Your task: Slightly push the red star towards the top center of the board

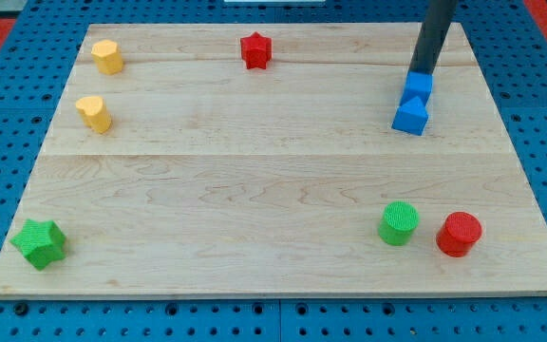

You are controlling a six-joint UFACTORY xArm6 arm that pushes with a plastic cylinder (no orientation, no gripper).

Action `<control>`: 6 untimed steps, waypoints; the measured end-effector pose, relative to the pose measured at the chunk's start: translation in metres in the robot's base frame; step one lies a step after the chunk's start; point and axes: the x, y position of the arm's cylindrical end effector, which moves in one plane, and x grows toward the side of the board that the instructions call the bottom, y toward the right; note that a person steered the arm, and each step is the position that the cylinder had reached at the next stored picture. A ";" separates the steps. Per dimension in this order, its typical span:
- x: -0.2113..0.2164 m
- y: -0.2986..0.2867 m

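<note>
Your arm carries no claw, so there is nothing that opens, closes or grips; it ends only in a straight dark rod. You see my tip (420,71) at the view's upper right, just at the top edge of the blue cube (419,84). Whether the tip really touches the cube, you cannot tell from this angle. Directly below this cube, touching it, lies a second blue block (410,116) with a pointed top; its exact shape is hard to make out.

The red star-shaped block (255,49) is well apart from the tip, toward the view's left, near the top edge of the light wooden board (254,190) and a little left of its centre.

Going further out, you find the yellow block (107,56) with angled sides in the upper left corner, and another yellow block (93,112), more rounded, just below it. At the lower right stand the green cylinder (399,223) and the red cylinder (459,234), side by side but not touching. The green star-shaped block (39,242) sits in the lower left corner. The board lies on a blue perforated surface (8,123).
</note>
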 end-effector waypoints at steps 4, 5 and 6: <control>-0.047 -0.221; -0.064 -0.253; -0.064 -0.318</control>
